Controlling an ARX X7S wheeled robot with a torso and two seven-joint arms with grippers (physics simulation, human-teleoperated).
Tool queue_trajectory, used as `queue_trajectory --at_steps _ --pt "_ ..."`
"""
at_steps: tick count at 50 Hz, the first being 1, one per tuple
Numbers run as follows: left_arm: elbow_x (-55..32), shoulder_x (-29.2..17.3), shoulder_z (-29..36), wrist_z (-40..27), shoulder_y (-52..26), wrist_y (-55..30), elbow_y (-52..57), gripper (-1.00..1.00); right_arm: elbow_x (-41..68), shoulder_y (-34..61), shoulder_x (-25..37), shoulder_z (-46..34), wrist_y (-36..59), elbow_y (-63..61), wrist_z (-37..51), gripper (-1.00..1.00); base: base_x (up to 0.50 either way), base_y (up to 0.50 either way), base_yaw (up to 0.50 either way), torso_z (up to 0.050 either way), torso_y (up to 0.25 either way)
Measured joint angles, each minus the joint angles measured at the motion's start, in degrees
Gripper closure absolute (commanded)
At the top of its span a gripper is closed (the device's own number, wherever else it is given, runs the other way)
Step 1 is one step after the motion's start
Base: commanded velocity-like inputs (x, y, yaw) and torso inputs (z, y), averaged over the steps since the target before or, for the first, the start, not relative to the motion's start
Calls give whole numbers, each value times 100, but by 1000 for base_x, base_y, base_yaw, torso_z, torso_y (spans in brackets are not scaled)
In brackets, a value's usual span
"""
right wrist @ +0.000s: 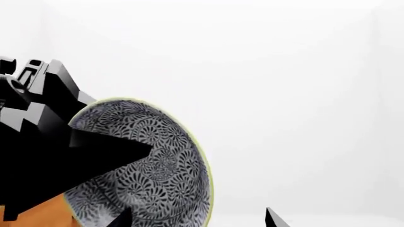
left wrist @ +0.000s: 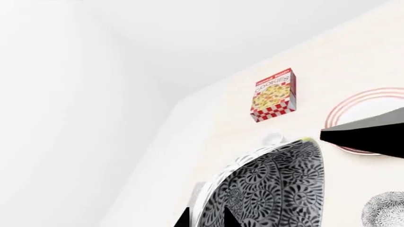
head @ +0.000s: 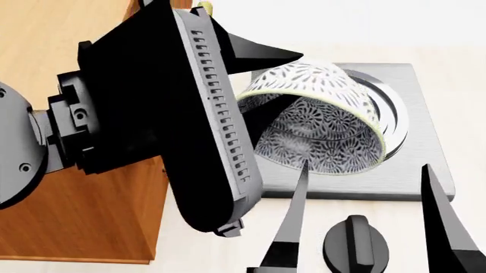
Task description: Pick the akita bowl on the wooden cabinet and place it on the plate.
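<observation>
Left arm: its bulky black housing is filling the near part of the head view, reaching over the wooden cabinet point(head: 68, 40).
Left gripper point(head: 266, 85): its fingers are clamping the rim of the akita bowl point(head: 326, 122), one finger lying inside, one outside.
Akita bowl: it is hanging tilted in the air, its patterned inside facing the head camera, over the stove point(head: 410, 165), which is standing just beside the cabinet's edge.
Right gripper point(head: 372, 216): its fingers are standing spread apart and grasping nothing, below the bowl and beside the stove knob point(head: 355, 243).
Plate point(left wrist: 372, 109): it is lying on the pale floor, well apart from the bowl.
Cookie box point(left wrist: 275, 94): it is lying on the floor near the plate.
</observation>
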Motion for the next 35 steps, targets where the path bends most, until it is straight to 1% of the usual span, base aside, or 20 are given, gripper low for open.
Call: queue_trajectory --at_steps 20,21,35 --pt "-179 -98 -34 -62 35 -59 278 100 -5 47 1 -31 164 47 101 -100 0 0 0 1 1" --pt "-180 -103 -37 -64 36 -58 279 100 -7 50 1 -33 174 48 107 100 0 0 0 0 0" --pt "-182 -164 -87 -87 109 -11 335 100 -90 75 12 -152 234 -29 151 100 0 0 0 0 0"
